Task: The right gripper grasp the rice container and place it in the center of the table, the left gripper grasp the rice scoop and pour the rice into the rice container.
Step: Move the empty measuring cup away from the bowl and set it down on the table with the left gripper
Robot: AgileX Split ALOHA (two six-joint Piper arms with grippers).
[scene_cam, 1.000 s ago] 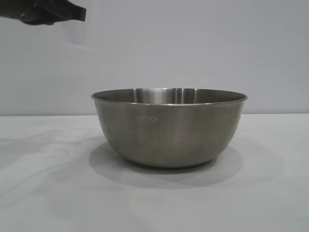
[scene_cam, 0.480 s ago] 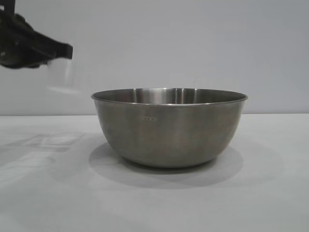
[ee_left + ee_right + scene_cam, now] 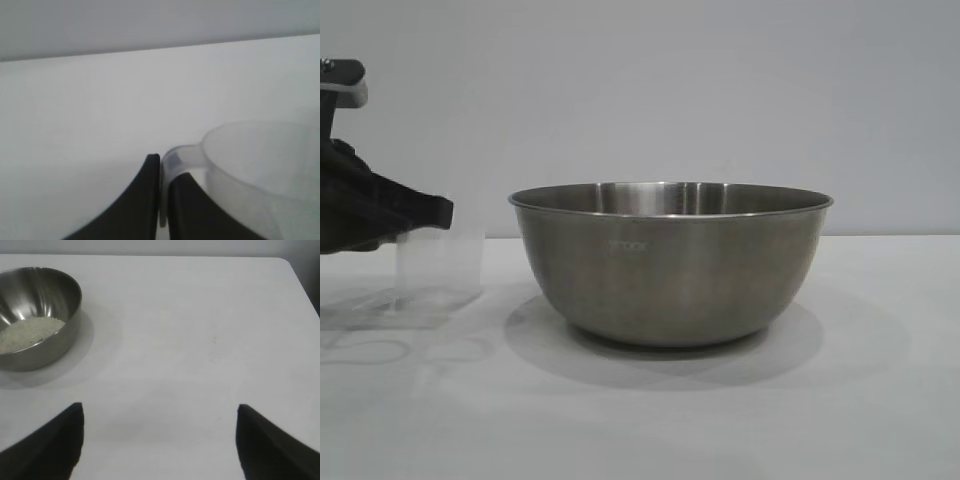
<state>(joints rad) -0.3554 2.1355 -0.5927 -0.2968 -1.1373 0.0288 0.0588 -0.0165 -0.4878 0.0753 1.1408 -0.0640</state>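
Note:
The steel rice container (image 3: 670, 262) stands on the white table (image 3: 880, 400) in the middle of the exterior view. In the right wrist view the rice container (image 3: 45, 295) holds a heap of off-white rice (image 3: 27, 332). At the far left my left gripper (image 3: 440, 212) is shut on the loop handle of the clear rice scoop (image 3: 440, 265), which stands upright low over the table, left of the bowl. The left wrist view shows my left gripper (image 3: 164, 167) pinching the handle of the scoop (image 3: 260, 165). My right gripper (image 3: 160, 412) hangs open over bare table, away from the bowl.
A pale wall rises behind the table. The table's far edge and rounded corner (image 3: 282, 262) show in the right wrist view. Bare tabletop lies in front of and to the right of the bowl.
My left gripper has come down and leftward with the rice scoop, from above rim height to close over the table. The bowl has not moved.

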